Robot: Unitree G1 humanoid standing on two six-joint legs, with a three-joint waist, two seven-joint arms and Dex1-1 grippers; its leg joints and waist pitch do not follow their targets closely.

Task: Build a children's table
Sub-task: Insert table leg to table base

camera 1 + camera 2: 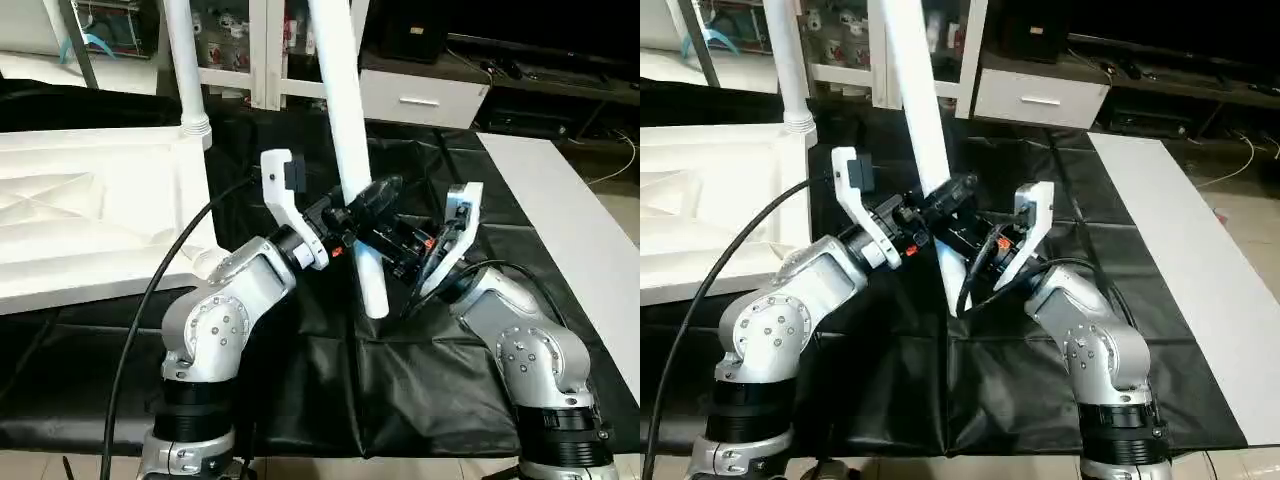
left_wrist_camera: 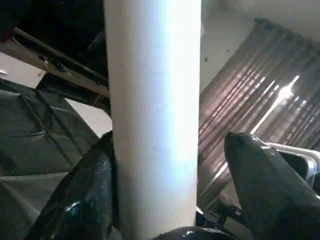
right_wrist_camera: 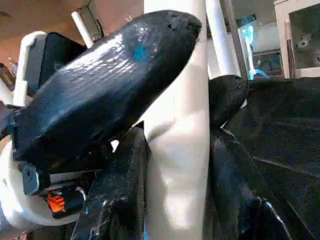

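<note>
Two pincers on one leg, near upright at desk centre: left pincer is open around it, right pincer clamps it. Steer threaded end (unseen here) toward tabletop at 9 o'clock, keeping straight.

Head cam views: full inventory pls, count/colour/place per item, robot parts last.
tabletop: 1, white, ribbed underside up, on the robot's left
mounted leg: 1, white, upright in the tabletop's corner socket
loose leg: 1, white, centre, tilted, lower end above the black cloth, held by the right gripper
black cloth: 1, covering the work surface
white board: 1, along the right side
cabinet drawer: 1, white, background
left gripper: black fingers, around the loose leg
right gripper: black fingers, around the same leg, lower down
</note>
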